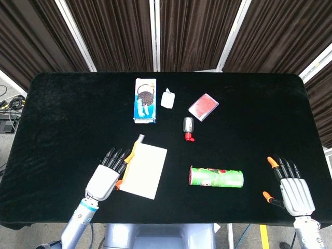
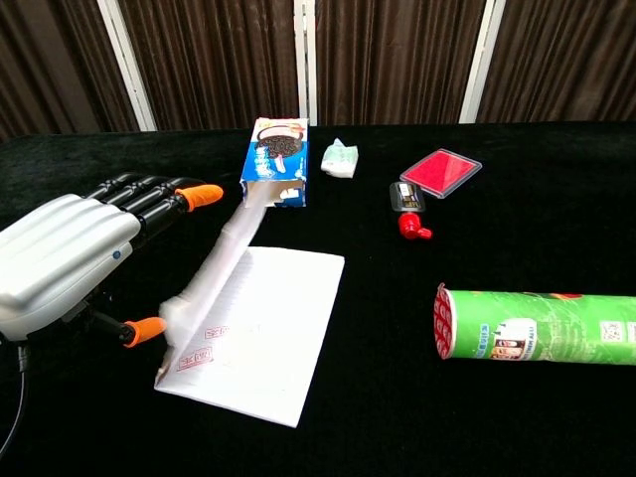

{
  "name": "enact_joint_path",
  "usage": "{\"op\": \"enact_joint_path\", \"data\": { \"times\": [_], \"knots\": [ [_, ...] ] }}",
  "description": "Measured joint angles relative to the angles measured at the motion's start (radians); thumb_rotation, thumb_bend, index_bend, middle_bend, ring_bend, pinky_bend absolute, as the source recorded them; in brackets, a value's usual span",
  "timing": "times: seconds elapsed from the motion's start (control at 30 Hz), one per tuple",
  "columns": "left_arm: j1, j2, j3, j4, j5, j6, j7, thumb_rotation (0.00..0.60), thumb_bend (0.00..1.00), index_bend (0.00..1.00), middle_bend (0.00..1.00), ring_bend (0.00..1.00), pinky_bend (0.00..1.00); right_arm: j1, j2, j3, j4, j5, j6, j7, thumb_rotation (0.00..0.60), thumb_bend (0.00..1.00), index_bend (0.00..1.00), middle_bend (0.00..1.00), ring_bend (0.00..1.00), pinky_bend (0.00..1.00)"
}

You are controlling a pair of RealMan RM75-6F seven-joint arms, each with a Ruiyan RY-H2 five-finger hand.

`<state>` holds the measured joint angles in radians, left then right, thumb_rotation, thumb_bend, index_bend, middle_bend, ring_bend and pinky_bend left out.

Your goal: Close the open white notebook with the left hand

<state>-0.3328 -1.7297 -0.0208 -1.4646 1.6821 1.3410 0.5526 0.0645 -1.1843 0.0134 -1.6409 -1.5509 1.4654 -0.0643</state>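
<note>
A robot's left hand [image 2: 70, 263] sits at the near-left of a black-draped surface [image 1: 67, 109], just beside the spine edge of a white notebook [image 1: 142, 171]. In the chest view the fingers [image 2: 164, 197] are stretched out and apart, orange tips showing, w/ the thumb low by the notebook's near corner. The hand grips nothing; the left-hand leaf stands nearly on edge along the fingers, tilted over toward the right-hand page, not yet flat. Whether the fingertips touch that leaf can't be told.

The notebook lies near the front of the surface, left of centre, its right page flat w/ red printing visible on it.

The right hand [image 1: 293, 189] rests at the near-right corner, seen only in the head view, palm down, fingers straight and spread, holding nothing, well apart from everything else.

Elsewhere: a green snack tube [image 2: 537, 325] lies on its side right of the notebook. Farther back are a blue cookie box [image 2: 275, 162], a small white packet [image 2: 340, 159], a red flat case [image 2: 440, 171] and a small red-capped item [image 2: 406, 207]. Dark curtains [image 1: 192, 31] hang behind.
</note>
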Motion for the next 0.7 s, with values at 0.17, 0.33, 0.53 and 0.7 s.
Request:
{"op": "enact_joint_path", "data": {
  "times": [0.17, 0.33, 0.53, 0.7],
  "knots": [
    [-0.013, -0.008, -0.011, -0.002, 0.004, 0.0, -0.005, 0.6, 0.21, 0.0, 0.0, 0.0, 0.0, 0.0, 0.001, 0.001, -0.002, 0.001, 0.0, 0.001, 0.6, 0.09, 0.0, 0.0, 0.0, 0.0],
    [-0.025, -0.012, -0.018, -0.022, 0.008, -0.004, 0.011, 0.6, 0.22, 0.0, 0.0, 0.0, 0.0, 0.001, 0.004, 0.002, -0.002, 0.003, -0.001, 0.006, 0.6, 0.09, 0.0, 0.0, 0.0, 0.0],
    [-0.007, 0.015, -0.008, -0.042, -0.006, 0.004, 0.044, 0.6, 0.22, 0.0, 0.0, 0.0, 0.0, 0.0, 0.008, 0.002, -0.005, -0.001, 0.003, 0.013, 0.6, 0.09, 0.0, 0.0, 0.0, 0.0],
    [0.038, 0.095, 0.004, -0.079, -0.035, 0.046, 0.051, 0.6, 0.22, 0.0, 0.0, 0.0, 0.0, -0.001, 0.008, 0.0, -0.004, -0.003, 0.005, 0.01, 0.6, 0.09, 0.0, 0.0, 0.0, 0.0]
  ]
}}
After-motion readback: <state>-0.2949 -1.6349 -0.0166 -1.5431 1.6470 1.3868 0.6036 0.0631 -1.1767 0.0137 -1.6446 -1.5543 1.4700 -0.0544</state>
